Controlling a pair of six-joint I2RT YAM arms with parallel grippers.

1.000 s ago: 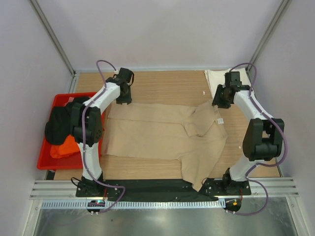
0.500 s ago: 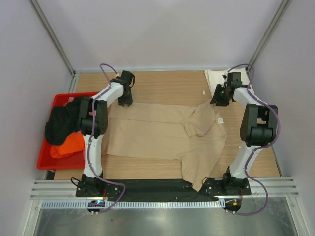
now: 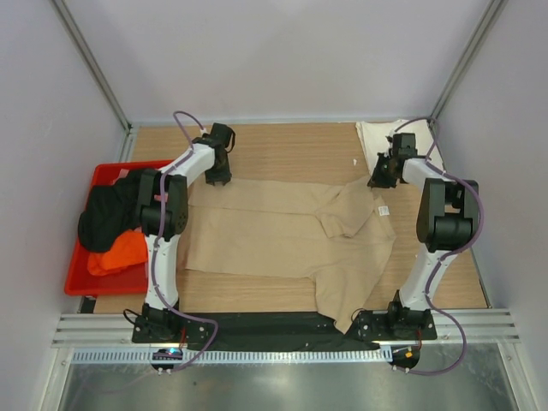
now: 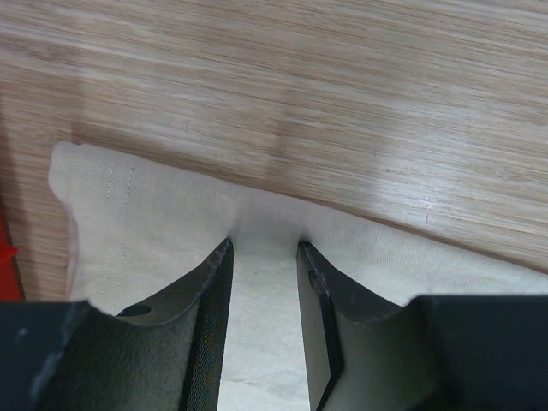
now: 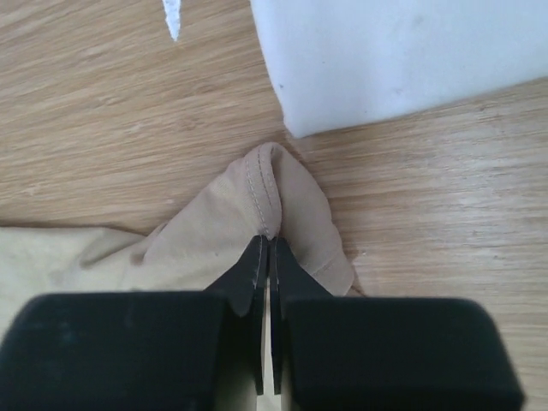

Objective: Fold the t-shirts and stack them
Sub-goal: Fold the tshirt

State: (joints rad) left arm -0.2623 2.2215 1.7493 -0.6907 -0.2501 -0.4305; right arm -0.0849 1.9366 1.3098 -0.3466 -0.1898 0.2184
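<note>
A tan t-shirt [image 3: 282,231] lies spread flat across the middle of the table, its right side folded over and one sleeve hanging toward the near edge. At the shirt's far left corner my left gripper [image 3: 217,178] stands open. Its fingertips [image 4: 221,257] press down on the tan cloth [image 4: 154,223] just inside the hem. My right gripper [image 3: 378,180] is at the far right corner, shut on a pinched ridge of the tan hem [image 5: 267,193]. A folded cream-white t-shirt [image 3: 372,137] lies at the back right, just beyond that pinch [image 5: 402,60].
A red bin [image 3: 75,287] stands at the left edge, with a black t-shirt [image 3: 107,214] and an orange t-shirt [image 3: 120,254] in it. A small white scrap [image 5: 174,17] lies on the wood. Bare wooden tabletop [image 3: 291,150] stretches behind the tan shirt.
My right gripper has closed on the tan shirt's far right corner after shifting a little toward the front. The left gripper slid slightly to the front and right early on, then held still.
</note>
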